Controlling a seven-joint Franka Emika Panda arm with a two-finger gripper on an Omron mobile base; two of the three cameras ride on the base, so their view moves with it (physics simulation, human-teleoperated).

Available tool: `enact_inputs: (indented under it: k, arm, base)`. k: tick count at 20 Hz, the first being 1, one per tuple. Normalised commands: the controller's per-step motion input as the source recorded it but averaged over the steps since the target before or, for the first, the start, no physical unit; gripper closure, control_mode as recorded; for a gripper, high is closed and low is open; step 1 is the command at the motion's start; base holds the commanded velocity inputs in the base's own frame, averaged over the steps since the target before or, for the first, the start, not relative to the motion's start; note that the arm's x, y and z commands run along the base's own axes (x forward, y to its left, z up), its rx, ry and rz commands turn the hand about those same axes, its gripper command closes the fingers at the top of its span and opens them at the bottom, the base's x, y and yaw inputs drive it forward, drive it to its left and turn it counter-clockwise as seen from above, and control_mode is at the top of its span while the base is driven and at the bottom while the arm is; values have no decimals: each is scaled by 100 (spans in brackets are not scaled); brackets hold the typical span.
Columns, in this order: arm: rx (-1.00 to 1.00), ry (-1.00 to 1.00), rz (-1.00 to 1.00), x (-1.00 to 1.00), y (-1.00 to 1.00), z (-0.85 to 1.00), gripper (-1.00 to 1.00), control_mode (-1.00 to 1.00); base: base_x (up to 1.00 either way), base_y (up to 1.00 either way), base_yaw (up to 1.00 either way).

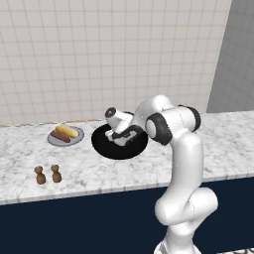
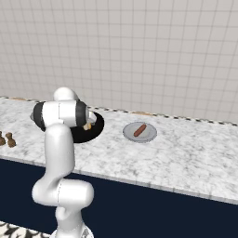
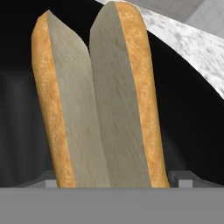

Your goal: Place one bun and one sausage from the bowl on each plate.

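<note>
The scene contains one large round matte-black bowl [image 1: 106, 149], shallow and wider than the plates. There are two small flat grey plates: one left plate [image 1: 53, 140] and one right plate [image 2: 148, 136]. Two golden-brown split buns are counted: one bun [image 1: 67, 131] on the left plate and one bun [image 3: 100, 105] lying in the bowl, its pale cut faces showing. Two reddish-brown sausages are counted: one sausage [image 1: 59, 137] on the left plate beside the bun, and one sausage [image 2: 140, 130] alone on the right plate. Two small brown wooden shakers [image 1: 48, 174] stand on the white marble counter [image 1: 223, 144].
</note>
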Motion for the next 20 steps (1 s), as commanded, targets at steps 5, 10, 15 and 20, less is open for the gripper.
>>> enact_inputs:
  k: [5,10,15,20]
  arm:
    - [0,0,0,-2,-2,-8,100,-100]
    - [3,-2,-1,-37,-11,33,100,-100]
    - [14,-18,-13,-58,-37,100,100,-100]
    - [20,-10,-32,-49,-90,100,100,-100]
  base:
    - [0,0,0]
    - [0,0,0]
    - [0,0,0]
    - [0,0,0]
